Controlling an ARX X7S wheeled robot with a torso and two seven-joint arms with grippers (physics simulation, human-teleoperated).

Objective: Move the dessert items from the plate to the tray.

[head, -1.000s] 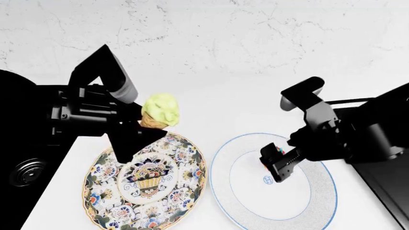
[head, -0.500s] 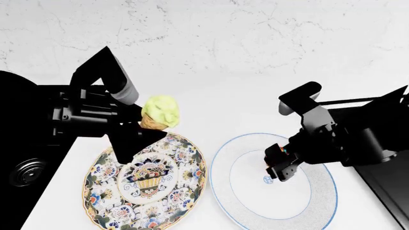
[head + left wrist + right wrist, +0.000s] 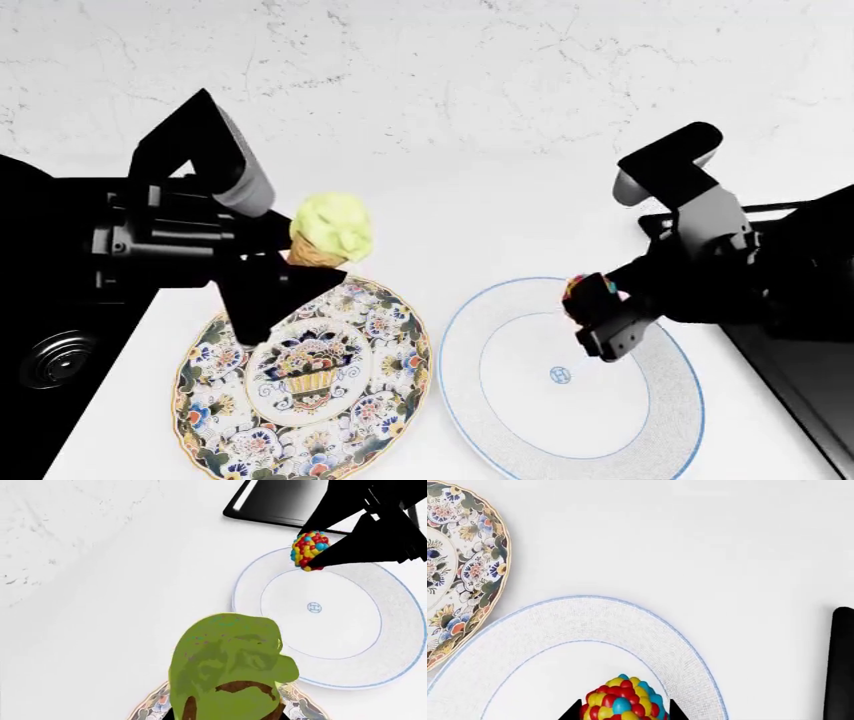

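My left gripper is shut on the tan cone of the green ice-cream scoop, holding it above the far edge of the floral plate. The scoop fills the left wrist view and hides the fingers. My right gripper is shut on the multicoloured candy ball, lifted over the blue-rimmed white plate. In the right wrist view the ball sits between both black fingertips. The black tray lies at the far right, with a corner behind the ball.
A black sink lies at the left beside the floral plate. A white marbled wall runs along the back of the white counter. The tray's edge shows a short way beyond the white plate.
My right gripper has risen off the white plate's middle with the candy ball and shifted right toward the tray. The left arm with the cone has moved slightly up and left.
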